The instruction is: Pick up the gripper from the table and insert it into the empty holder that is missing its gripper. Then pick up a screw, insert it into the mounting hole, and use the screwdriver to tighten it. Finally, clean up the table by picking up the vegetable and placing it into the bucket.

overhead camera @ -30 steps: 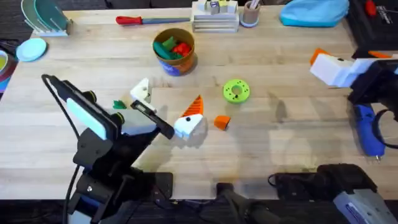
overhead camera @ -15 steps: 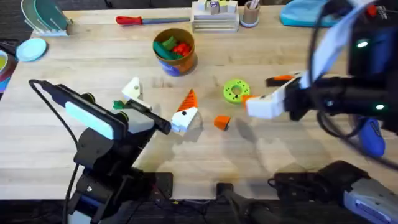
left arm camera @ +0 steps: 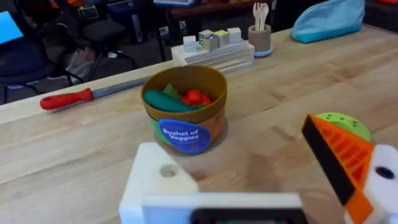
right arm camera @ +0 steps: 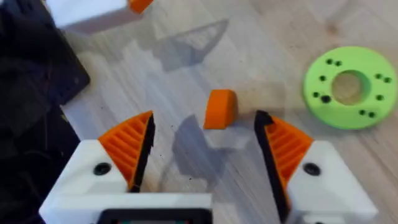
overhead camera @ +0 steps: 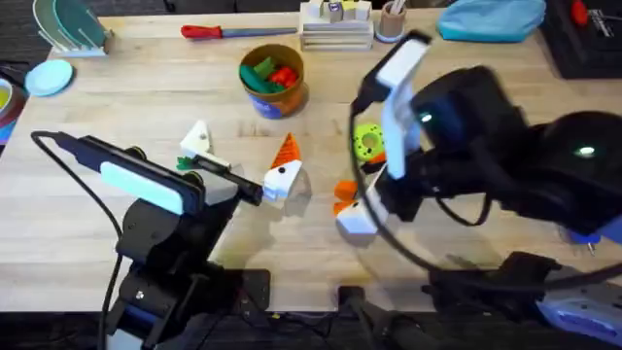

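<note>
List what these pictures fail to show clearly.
- Orange block: overhead, edge overlapped by the right gripper.
- Green disc: overhead, partly covered by the right arm.
- Small green vegetable: overhead, half hidden behind the left arm.
- Screws, holder: cannot be made out.

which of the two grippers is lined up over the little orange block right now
The right gripper: its open fingers straddle the orange block beside the green disc. The left gripper sits apart, nearer the bucket.

We read one label: "Bushel of Veggies", white lettering on a round blue sticker (left arm camera: 184, 135) on the front of the short tan-orange round bucket (left arm camera: 211, 118). We find no other legible text.
</note>
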